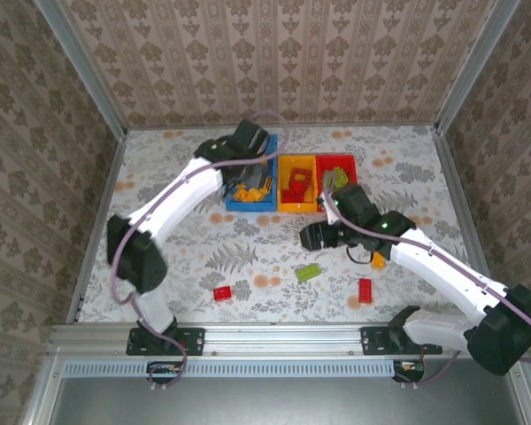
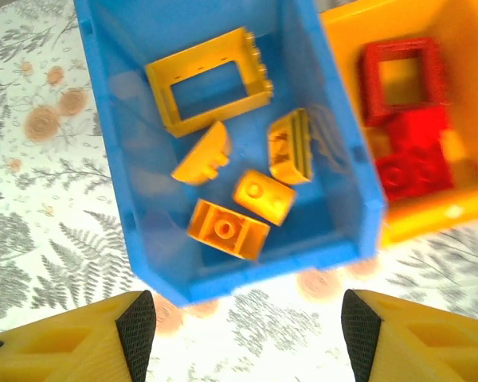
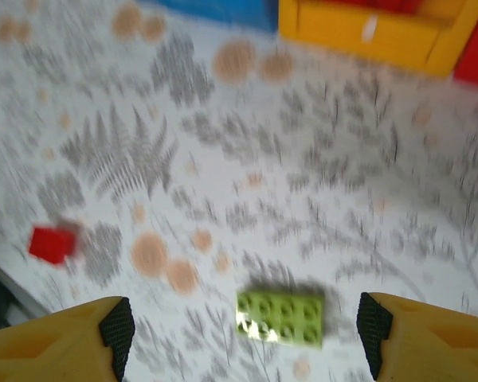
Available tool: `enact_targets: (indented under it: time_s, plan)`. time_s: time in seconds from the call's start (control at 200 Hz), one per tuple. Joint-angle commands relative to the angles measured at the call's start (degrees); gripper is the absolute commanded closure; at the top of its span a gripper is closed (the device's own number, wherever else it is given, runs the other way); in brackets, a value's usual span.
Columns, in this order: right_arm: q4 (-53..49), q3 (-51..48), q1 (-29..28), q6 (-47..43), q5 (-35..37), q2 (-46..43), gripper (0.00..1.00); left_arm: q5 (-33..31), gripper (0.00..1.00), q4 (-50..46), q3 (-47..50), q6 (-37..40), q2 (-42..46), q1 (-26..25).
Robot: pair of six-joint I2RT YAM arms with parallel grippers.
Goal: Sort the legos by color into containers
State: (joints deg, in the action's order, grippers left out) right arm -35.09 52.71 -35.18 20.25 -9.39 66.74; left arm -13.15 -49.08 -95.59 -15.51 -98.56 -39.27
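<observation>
Left gripper [image 2: 243,334] held over blue rectangular plastic bin [image 2: 115,183], fingers [image 2: 135,334] spread, nothing pinched. 5 orange-yellow studded bricks [image 2: 227,231] seen inside (1 hollow frame). Right gripper [image 3: 243,338] held above light-green studded brick [image 3: 280,317] on floral-patterned table [image 3: 342,199], fingers spread. Small red brick [image 3: 52,243] well apart.

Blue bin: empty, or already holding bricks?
Holding bricks. Five orange-yellow pieces lie on the floor of the blue bin, among them a hollow frame.

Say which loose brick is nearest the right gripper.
The green brick, just ahead between the right gripper's spread fingers; the red brick lies well off to one side.
</observation>
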Motion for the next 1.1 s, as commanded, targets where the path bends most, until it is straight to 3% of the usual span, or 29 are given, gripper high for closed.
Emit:
enact_targets:
  time_s: [0.0, 0.225, 0.48, 0.69, 1.095]
  plan:
    - [-9.35, -1.40, -4.31, 0.66, 6.32, 0.59, 0.23, 6.47, 0.35, 3.58, 10.02, -4.08, 6.77, -2.04]
    - [-15.01, -4.36, -12.73, 9.22, 13.23, 4.79, 0.22, 9.10, 0.36, 5.88, 24.05, -8.28, 18.12, -7.69]
    - [-11.85, -4.13, -15.05, 8.72, 17.03, 16.36, 0.18, 7.90, 0.37, 5.91, 26.77, -10.90, 21.91, -10.63]
    - [-6.34, -0.73, -13.66, 6.08, 17.82, 25.62, 0.17, 5.78, 0.36, 6.68, 28.29, -13.24, 26.10, -11.08]
    - [-1.17, 7.14, -3.09, 0.77, 14.09, 34.40, 0.18, 5.30, 0.35, 6.03, 28.17, -15.41, 27.45, -11.11]
